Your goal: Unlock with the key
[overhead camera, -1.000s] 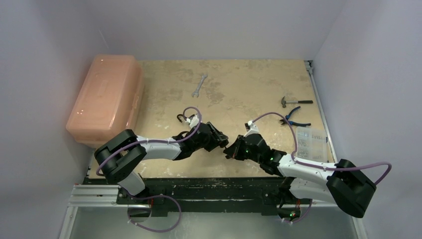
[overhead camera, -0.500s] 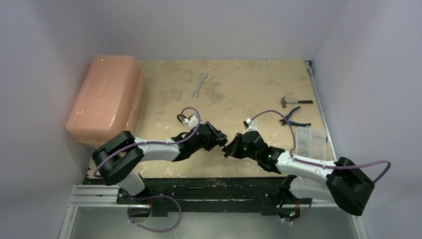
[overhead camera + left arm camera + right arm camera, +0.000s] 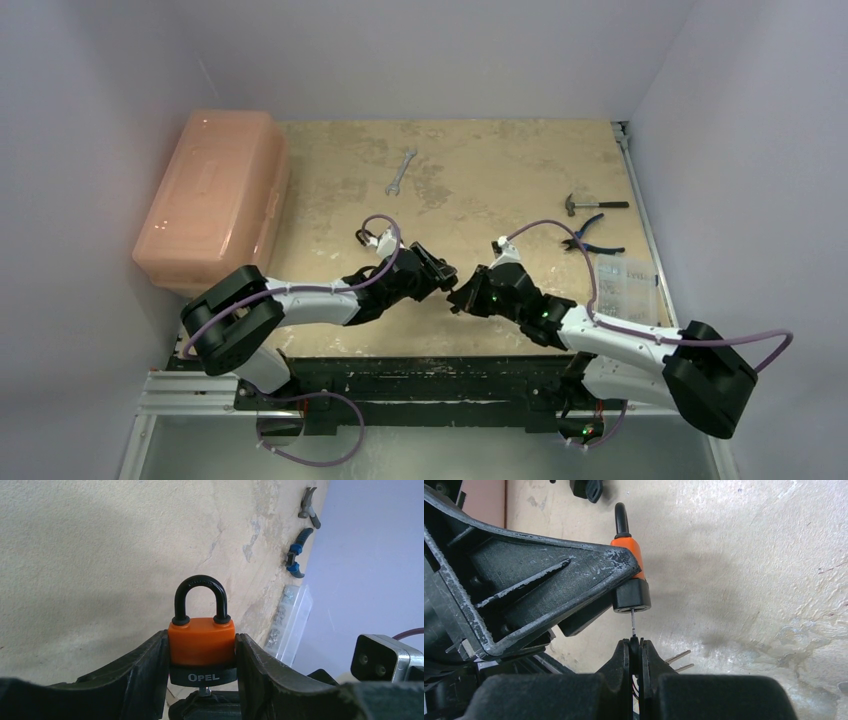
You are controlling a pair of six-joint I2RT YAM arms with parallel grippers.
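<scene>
**Right wrist view: key meets the padlock's base, end to end**

Top external view shows the two arms meeting nose to nose over the near middle of the bench. On the left, the left claw grips the orange padlock by its two flat sides. The shackle is closed and points away from the wrist, and the black base faces the other arm. The lock is held off the bench.

Next along is the key. Its thin blade runs straight from the lock's underside back to the right claw, which is pinched shut on the key's head. How deep the blade sits cannot be told.

The padlock lies directly ahead of the right claw's tips, just beyond them. Blade and lock body share one long axis. So the coming move looks like a push or twist about that line by the right arm, while the left holds firm.
</scene>
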